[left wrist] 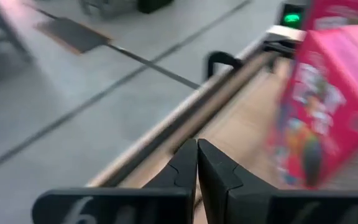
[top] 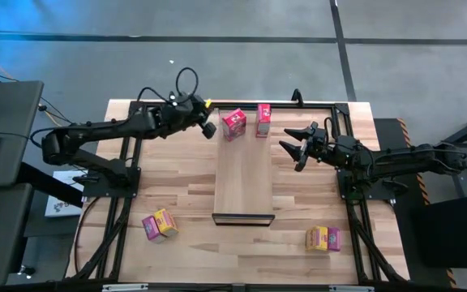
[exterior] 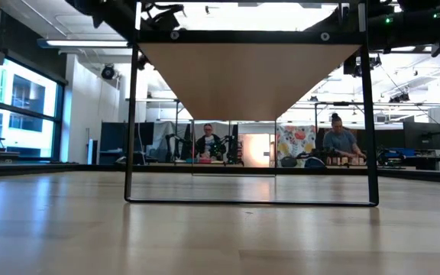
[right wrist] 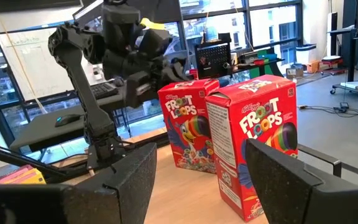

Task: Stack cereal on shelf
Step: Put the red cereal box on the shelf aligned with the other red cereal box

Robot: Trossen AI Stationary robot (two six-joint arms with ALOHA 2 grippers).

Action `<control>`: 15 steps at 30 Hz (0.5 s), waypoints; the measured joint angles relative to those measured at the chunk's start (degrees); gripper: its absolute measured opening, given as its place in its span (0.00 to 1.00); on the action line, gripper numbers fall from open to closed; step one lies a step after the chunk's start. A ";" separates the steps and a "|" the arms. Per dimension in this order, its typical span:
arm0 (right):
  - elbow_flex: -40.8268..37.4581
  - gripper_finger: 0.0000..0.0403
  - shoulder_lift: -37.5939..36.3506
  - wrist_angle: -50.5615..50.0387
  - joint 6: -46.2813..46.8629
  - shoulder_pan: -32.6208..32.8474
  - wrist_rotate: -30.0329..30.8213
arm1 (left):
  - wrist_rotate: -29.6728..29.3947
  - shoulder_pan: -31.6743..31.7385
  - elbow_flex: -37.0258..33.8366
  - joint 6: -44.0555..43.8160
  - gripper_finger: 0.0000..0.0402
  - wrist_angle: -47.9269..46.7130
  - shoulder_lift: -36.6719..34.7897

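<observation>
Two red cereal boxes [top: 234, 123] [top: 263, 119] stand upright on the far end of the shelf [top: 242, 182], a light-wood plank with a dark bar [top: 243, 217] at its near end. My left gripper [top: 209, 129] is shut just left of the left red box [left wrist: 328, 99] and apart from it. My right gripper [top: 294, 150] is open to the right of the boxes, and its wrist view faces both of them [right wrist: 188, 121] [right wrist: 257, 143]. A yellow and a pink box [top: 159, 225] lie near left on the table, and another such pair [top: 323, 238] lies near right.
In the low view the shelf [exterior: 250, 76] is raised on a dark frame [exterior: 131, 114] above the striped tabletop [top: 177, 191]. Dark arm mounts [top: 112, 174] [top: 363, 186] stand at both sides. People sit in the room behind [exterior: 208, 145] [exterior: 342, 141].
</observation>
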 joint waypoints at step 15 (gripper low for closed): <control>0.00 0.59 0.00 0.02 0.00 0.00 0.00 | -0.87 -5.49 -0.22 -3.23 0.00 0.84 3.59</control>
